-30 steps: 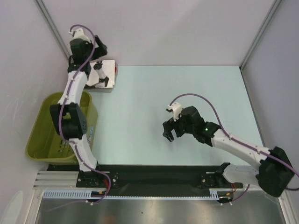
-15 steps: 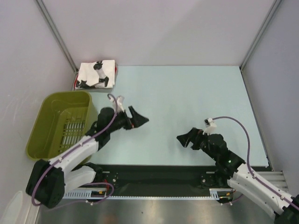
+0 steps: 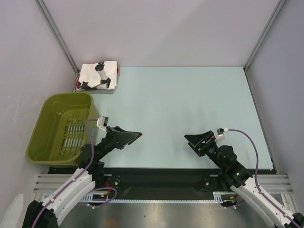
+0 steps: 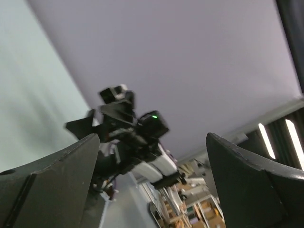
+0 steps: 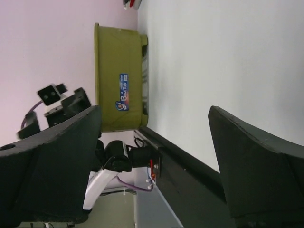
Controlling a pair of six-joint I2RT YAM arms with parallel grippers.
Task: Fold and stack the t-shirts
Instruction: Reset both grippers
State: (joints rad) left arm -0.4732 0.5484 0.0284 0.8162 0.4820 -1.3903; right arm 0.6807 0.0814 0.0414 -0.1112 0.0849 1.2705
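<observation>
A folded white t-shirt with black printed shapes [image 3: 98, 76] lies at the table's far left corner, on top of a red t-shirt whose edge [image 3: 118, 72] shows beside it. My left gripper [image 3: 130, 137] is open and empty, raised near the front edge, pointing right. My right gripper [image 3: 195, 141] is open and empty near the front edge, pointing left. Both are far from the shirts. In the left wrist view the open gripper [image 4: 152, 187] faces the right arm [image 4: 137, 133]. In the right wrist view the gripper [image 5: 156, 161] is open with nothing between the fingers.
An olive-green plastic basket [image 3: 47, 128] stands at the left edge, also seen in the right wrist view [image 5: 118, 78]. The pale table top [image 3: 190, 104] is walled by grey panels at the back and sides. A black base rail [image 3: 156, 175] runs along the front.
The left arm has pulled back from the shirt stack at the far left corner to the front edge. The right arm has drawn back from mid-table to the front. The shirts stay stacked.
</observation>
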